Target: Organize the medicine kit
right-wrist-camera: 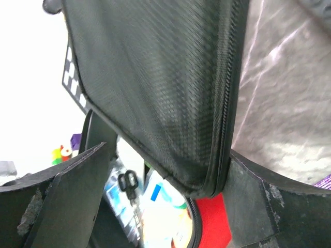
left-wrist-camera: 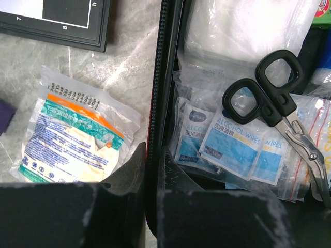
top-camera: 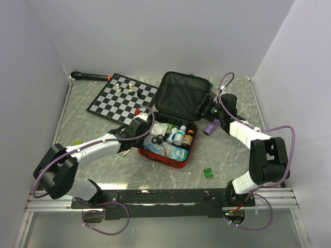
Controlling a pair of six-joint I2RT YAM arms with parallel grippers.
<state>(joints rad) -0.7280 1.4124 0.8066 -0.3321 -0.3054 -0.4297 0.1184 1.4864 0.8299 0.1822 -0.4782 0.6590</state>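
Marbled table [top-camera: 232,155] | medicine kit [top-camera: 166,156] open, centre | left gripper [left-wrist-camera: 153,155] pinches its left wall | right gripper [right-wrist-camera: 165,155] wide, astride lid [top-camera: 181,95]

Plain white walls [top-camera: 155,36] enclose a grey marbled tabletop [top-camera: 222,150], evenly lit, apparently from above.
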